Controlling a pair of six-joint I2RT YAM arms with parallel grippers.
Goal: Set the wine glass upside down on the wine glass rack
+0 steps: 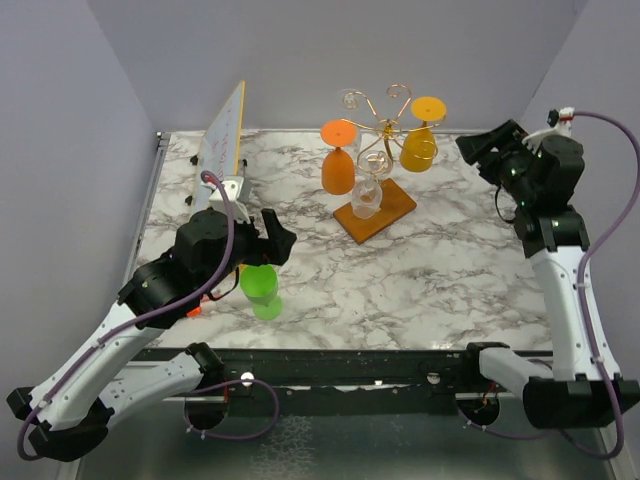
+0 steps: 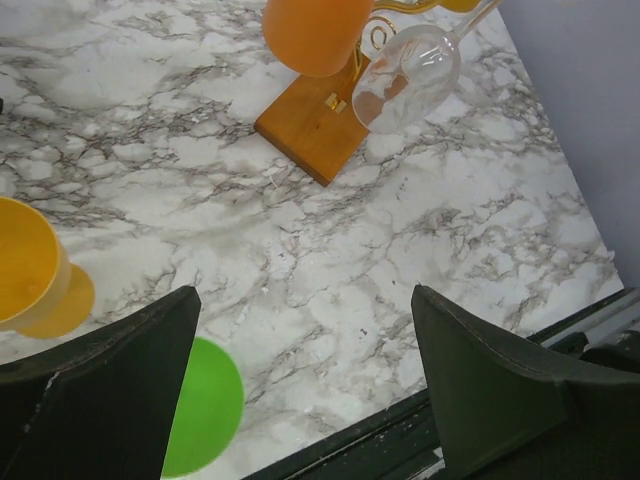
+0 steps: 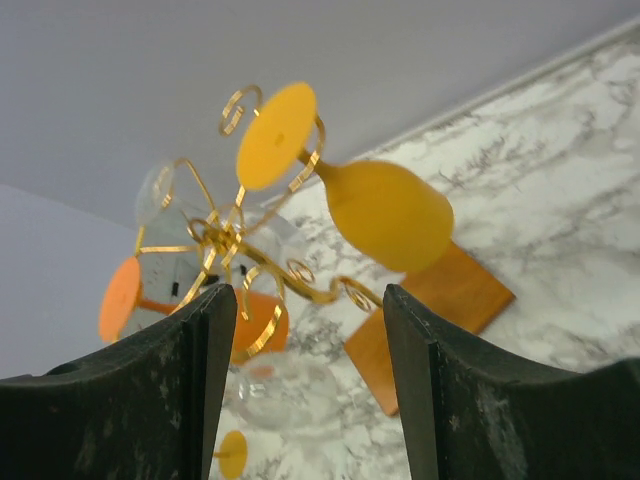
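Well, the green wine glass [image 1: 261,288] sits on the surface under the left fingers [image 2: 110,390], spread wide, empty; right fingers [image 3: 150,400] gape too. Looks light, slick, breakable: I'd take the stem, gently.

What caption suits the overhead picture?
Gold rack holds an orange glass, yellow glass and clear glass; green glass near left gripper.

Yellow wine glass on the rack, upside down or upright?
Upside down: the yellow wine glass hangs from the wine glass rack, foot up in a wire curl, bowl below.
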